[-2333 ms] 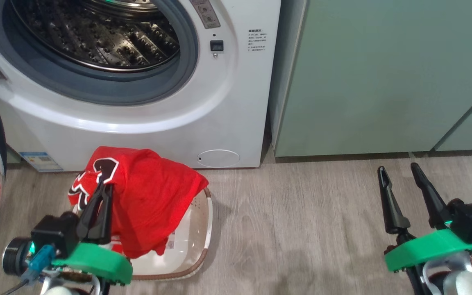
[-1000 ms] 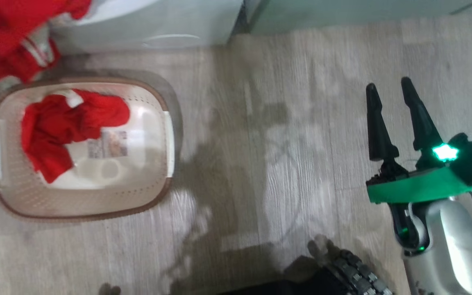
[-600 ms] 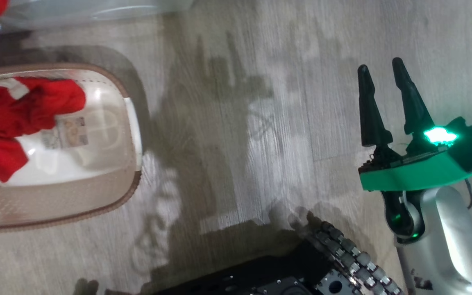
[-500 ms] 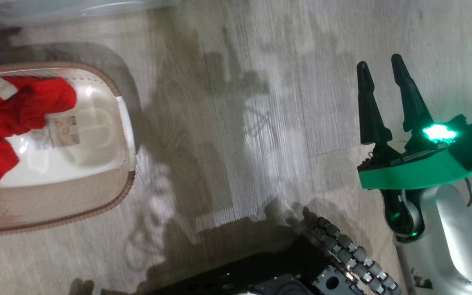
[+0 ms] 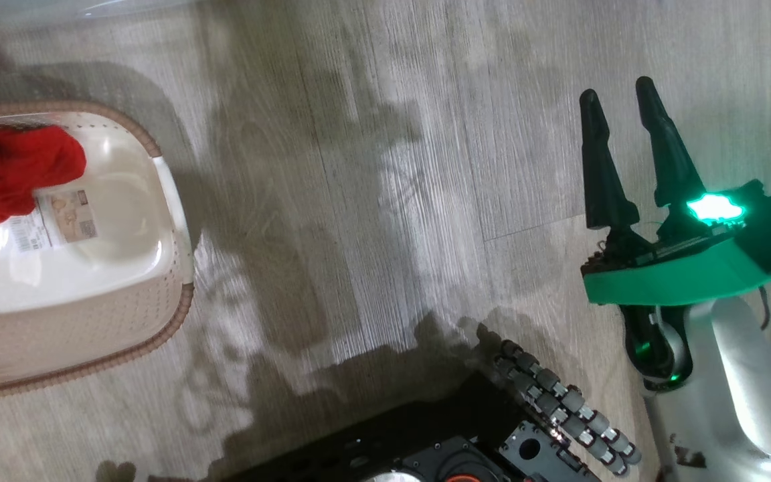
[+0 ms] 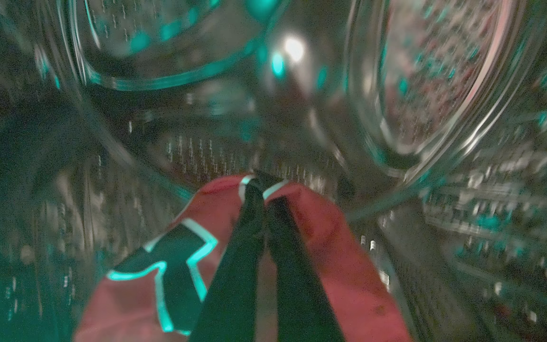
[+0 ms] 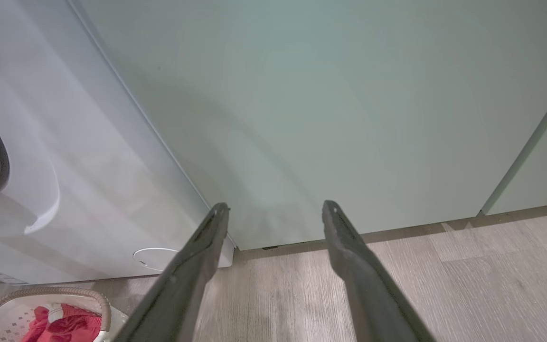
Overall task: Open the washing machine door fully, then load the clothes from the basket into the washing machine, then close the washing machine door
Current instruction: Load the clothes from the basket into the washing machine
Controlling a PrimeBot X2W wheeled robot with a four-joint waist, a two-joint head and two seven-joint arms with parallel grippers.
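Change since about two seconds ago: the printed top (image 6: pixel 335 266), then draped over the basket (image 5: pixel 158 321) in front of the washer (image 7: pixel 88 190), now hangs inside the steel drum (image 6: pixel 197 156). Left gripper (image 6: pixel 265 187): fingers pressed together, pinching the top at its trimmed edge; not yet let go. The head view has swung down and away from the washer; that is camera motion, and I judge that the basket has not shifted. With the top gone, the basket's floor label is bare and one red piece (image 5: pixel 17 167) lies at its far side. Right gripper (image 5: pixel 618 92): fingers spread, holding nothing, over the floor (image 5: pixel 392 167) well apart from the basket, lower than before. A sliver of red shows at the gasket in the right wrist view, so some cloth may trail over the lip; cannot tell how much. Judgement: first load is at the release point. One piece is still to fetch, then the door to shut.
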